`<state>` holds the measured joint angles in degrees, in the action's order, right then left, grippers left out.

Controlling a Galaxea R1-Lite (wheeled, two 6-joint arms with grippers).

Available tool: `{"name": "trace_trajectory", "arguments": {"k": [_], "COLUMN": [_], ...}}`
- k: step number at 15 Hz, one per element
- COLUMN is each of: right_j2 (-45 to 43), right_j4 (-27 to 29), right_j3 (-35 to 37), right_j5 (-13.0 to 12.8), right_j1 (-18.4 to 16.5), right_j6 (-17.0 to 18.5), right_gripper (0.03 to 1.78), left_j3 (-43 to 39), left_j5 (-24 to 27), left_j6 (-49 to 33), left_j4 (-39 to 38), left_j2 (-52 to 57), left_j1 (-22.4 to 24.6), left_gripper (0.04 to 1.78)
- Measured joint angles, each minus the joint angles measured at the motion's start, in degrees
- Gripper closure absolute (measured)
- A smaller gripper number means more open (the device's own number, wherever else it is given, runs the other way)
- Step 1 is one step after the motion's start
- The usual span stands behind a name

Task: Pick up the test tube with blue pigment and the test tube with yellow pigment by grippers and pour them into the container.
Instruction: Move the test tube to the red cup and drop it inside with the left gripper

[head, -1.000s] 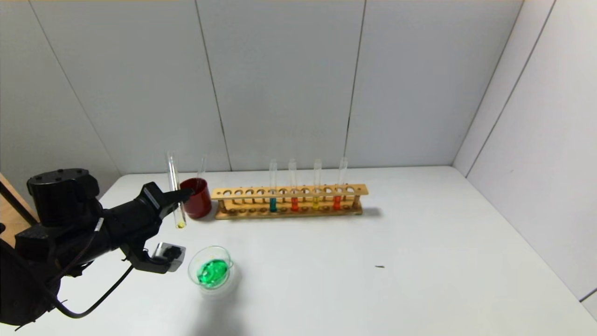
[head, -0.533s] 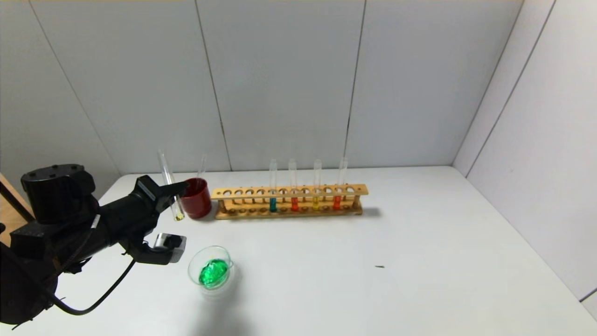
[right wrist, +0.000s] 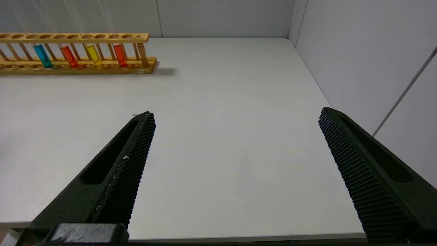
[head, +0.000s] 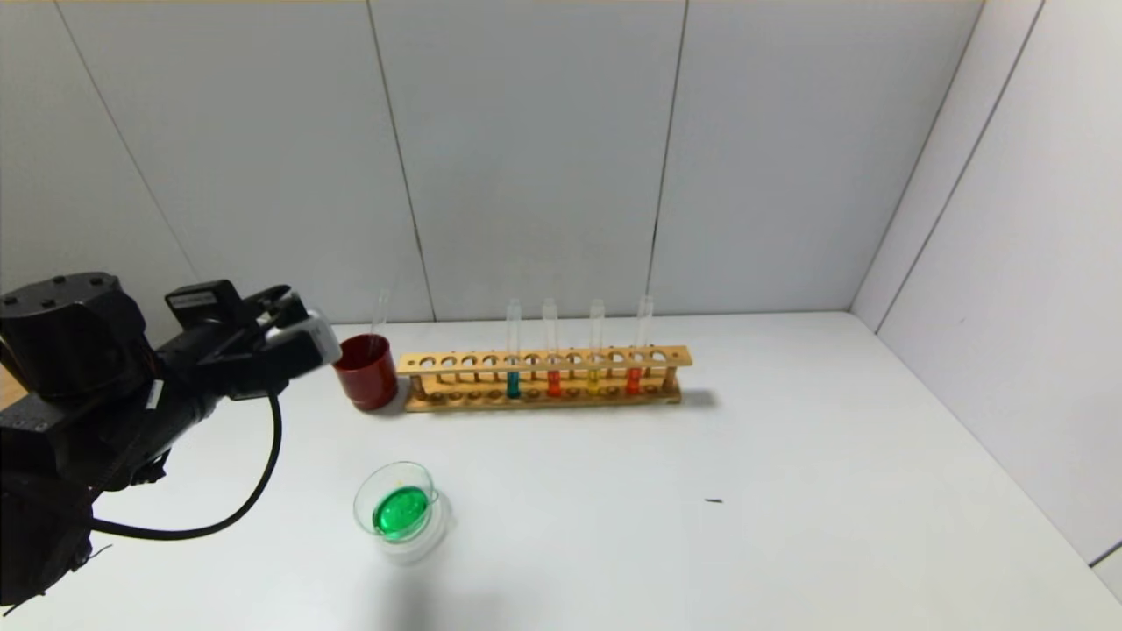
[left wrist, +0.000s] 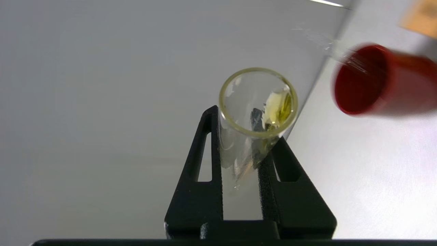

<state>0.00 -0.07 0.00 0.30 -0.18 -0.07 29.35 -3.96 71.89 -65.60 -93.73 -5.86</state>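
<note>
Between black claw (left wrist: 244, 160) fingers, glass tube (left wrist: 256, 112)

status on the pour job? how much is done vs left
Mostly done, by the look of it. The container holds green liquid, consistent with blue and yellow both poured in. In hand: the left tool is shut on a test tube with only yellow residue inside, beside the red cup, which already holds one clear tube. Probably left: dropping this tube. The right tool is open and idle.
</note>
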Motion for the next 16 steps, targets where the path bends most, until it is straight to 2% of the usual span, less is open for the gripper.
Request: {"name": "trace_trajectory", "arguments": {"k": [3, 6, 9, 11, 13, 16], "right_j2": [0.0, 0.0, 0.0, 0.0, 0.0, 0.0], "right_j4": [0.0, 0.0, 0.0, 0.0, 0.0, 0.0], "right_j3": [0.0, 0.0, 0.0, 0.0, 0.0, 0.0], "right_j5": [0.0, 0.0, 0.0, 0.0, 0.0, 0.0], "right_j1": [0.0, 0.0, 0.0, 0.0, 0.0, 0.0], "right_j6": [0.0, 0.0, 0.0, 0.0, 0.0, 0.0], "right_gripper": [0.06, 0.06, 0.06, 0.06, 0.06, 0.06], "left_j3": [7.1, 17.6, 26.5, 30.0, 33.3, 37.2], "left_j5": [-5.3, -5.7, -5.5, -4.8, -1.2, 4.7], "left_j6": [-17.1, -35.5, -53.5, -59.6, -62.5, -67.7], "left_j4": [5.0, 12.6, 26.6, 37.2, 45.9, 52.7], "left_j2": [0.2, 0.2, 0.2, 0.1, -0.7, -2.4], "left_j1": [-0.3, -0.3, 0.0, 1.4, 2.8, 3.4], "left_gripper": [1.48, 1.48, 1.48, 1.48, 1.48, 1.48]}}
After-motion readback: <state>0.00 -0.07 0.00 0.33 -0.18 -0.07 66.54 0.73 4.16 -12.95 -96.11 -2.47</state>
